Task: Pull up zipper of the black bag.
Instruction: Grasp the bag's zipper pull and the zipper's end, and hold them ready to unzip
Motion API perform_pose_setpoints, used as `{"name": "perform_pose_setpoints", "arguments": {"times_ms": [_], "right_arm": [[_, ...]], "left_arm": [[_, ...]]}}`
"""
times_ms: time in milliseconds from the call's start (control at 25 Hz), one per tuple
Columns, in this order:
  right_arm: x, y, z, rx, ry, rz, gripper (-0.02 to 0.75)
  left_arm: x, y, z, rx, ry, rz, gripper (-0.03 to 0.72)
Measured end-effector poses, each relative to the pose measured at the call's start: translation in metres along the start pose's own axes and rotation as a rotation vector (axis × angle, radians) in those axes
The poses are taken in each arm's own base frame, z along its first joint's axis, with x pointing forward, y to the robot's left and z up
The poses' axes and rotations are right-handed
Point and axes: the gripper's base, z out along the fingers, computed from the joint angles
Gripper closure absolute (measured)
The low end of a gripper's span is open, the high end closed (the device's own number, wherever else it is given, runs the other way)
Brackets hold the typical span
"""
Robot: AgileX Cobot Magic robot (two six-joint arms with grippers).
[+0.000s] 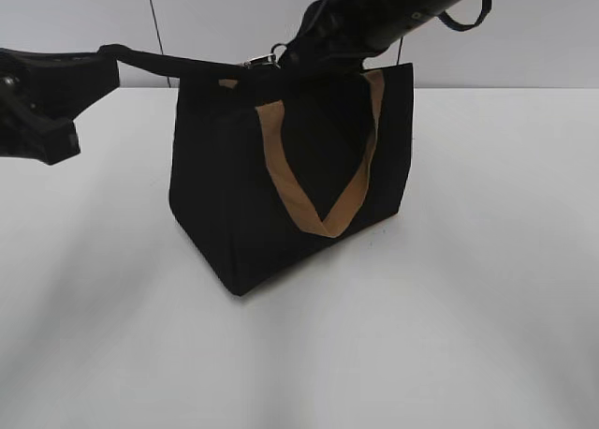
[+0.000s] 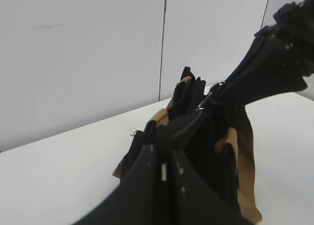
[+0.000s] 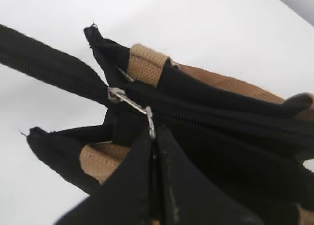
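The bag (image 1: 281, 185) stands mid-frame on the white tabletop (image 1: 468, 335), one tan strap (image 1: 323, 181) hanging down its front. At the upper left, the left pincer (image 2: 164, 149) is clamped on the black zipper tail. Over the bag's top, the right pincer (image 3: 153, 136) is clamped on the silver pull tab (image 3: 128, 101) of the zipper (image 3: 216, 123).

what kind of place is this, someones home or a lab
Probably a lab or test bench, not a home: a bare white table, plain pale wall panels behind it, and just one black bag worked by two robot arms.
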Motion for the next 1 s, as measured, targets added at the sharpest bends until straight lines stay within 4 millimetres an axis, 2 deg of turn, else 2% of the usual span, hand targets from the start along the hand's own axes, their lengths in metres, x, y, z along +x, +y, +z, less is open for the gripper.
{"name": "perform_pose_setpoints", "arguments": {"times_ms": [320,600,1000], "right_arm": [[0.007,-0.01,-0.002,0.054,0.101,0.015,0.752],[0.007,-0.016,-0.004,0.087,0.106,0.015,0.752],[0.017,-0.051,-0.018,0.156,0.09,0.149,0.752]], "left_arm": [[0.0,0.0,-0.001,-0.006,0.005,-0.001,0.671],[0.0,0.001,-0.002,-0.014,0.014,0.0,0.671],[-0.001,0.001,-0.004,-0.02,0.023,0.01,0.672]]}}
